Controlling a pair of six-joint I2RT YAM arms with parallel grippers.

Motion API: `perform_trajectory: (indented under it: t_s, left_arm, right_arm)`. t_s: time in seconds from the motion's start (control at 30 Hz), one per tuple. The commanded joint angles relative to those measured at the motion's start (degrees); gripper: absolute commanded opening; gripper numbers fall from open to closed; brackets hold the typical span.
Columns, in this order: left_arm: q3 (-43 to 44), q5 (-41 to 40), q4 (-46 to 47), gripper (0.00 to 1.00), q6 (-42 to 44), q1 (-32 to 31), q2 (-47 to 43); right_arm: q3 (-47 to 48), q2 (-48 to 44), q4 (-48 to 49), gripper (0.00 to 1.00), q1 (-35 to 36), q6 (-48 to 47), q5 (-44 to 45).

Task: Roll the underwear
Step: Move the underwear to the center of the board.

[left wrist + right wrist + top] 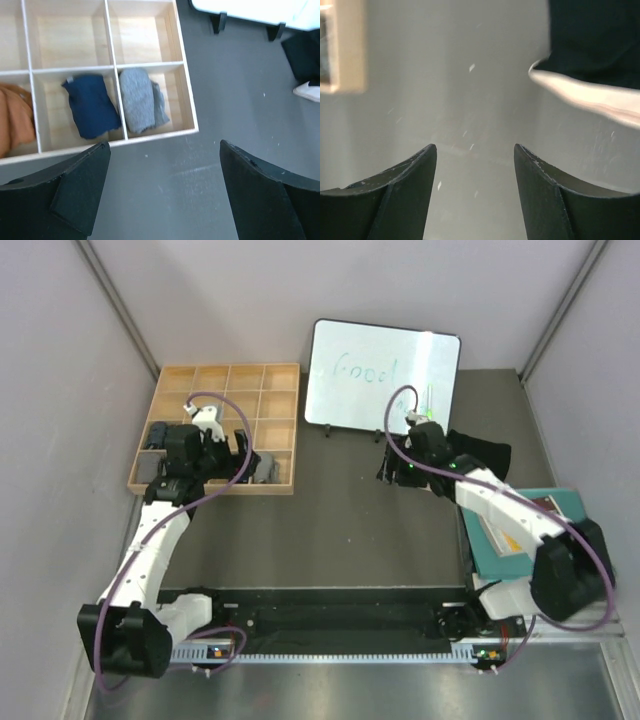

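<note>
The grey brief (141, 100) lies rolled in the wooden tray's (185, 100) near right compartment. The navy brief (92, 105) lies rolled in the compartment to its left. The black brief (592, 35) with the beige waistband (585, 95) lies on the table, partly behind my right arm in the top view (480, 450). My left gripper (163, 145) is open and empty above the table just off the tray's near edge. My right gripper (475, 147) is open and empty, low over the table, with the black brief just ahead to its right.
An orange cloth (12, 122) fills a tray compartment left of the navy brief. A whiteboard (383, 375) stands at the back centre. A teal box (520, 530) lies at the right, under my right arm. Grey walls close in both sides.
</note>
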Motion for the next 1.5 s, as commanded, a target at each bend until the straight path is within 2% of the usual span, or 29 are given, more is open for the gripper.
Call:
perform_trajectory:
  t_s: [0.0,0.1,0.3,0.6,0.63,0.73,0.83,0.9,1.13,1.3,1.47]
  left_arm:
    - [-2.3,-0.2,3.4,0.94,-1.8,-1.0,-1.6]
    - [-1.3,0.2,1.9,0.94,-2.1,-1.5,-0.8]
    - [-1.3,-0.4,1.6,0.95,-2.2,-2.5,-2.3]
    - [-1.4,-0.6,1.7,0.96,-2.6,-3.5,-2.9]
    - [-1.4,-0.7,1.7,0.96,-2.6,-3.5,-3.2]
    - [-1.4,-1.2,1.6,0.96,-2.6,-3.7,-3.5]
    - [-1.4,-1.9,1.3,0.96,-2.6,-3.6,-3.5]
    - [-1.6,-2.1,1.3,0.96,-2.7,-3.6,-3.8]
    - [-1.9,-2.4,1.4,0.96,-3.2,-3.9,-4.0]
    - [-1.9,-3.7,0.8,0.96,-4.3,-5.0,-3.4]
    - [-1.8,-0.9,-0.9,0.93,-7.1,-6.2,-2.7]
  right_arm:
    - [10.7,12.6,-2.4,0.62,-0.8,-2.5,10.6]
    - [18.1,21.5,-5.6,0.61,-0.8,-2.7,15.6]
    - [27.5,32.1,-12.5,0.6,-0.8,-1.6,23.5]
    - [31.3,37.7,-18.6,0.58,-0.8,-0.6,25.6]
    - [31.3,38.5,-18.6,0.55,-0.8,-0.9,25.1]
    - [31.7,39.3,-19.2,0.37,-0.7,-1.0,24.0]
    - [31.0,39.0,-19.7,0.07,-0.2,-1.6,24.0]
    - [30.2,38.8,-19.7,0.0,0.0,-2.6,23.3]
    - [24.7,35.0,-15.9,0.0,3.5,-5.4,14.6]
    - [19.3,29.6,-13.5,0.0,11.9,-4.6,8.8]
    - [14.4,24.3,-12.8,0.0,20.8,-1.9,6.2]
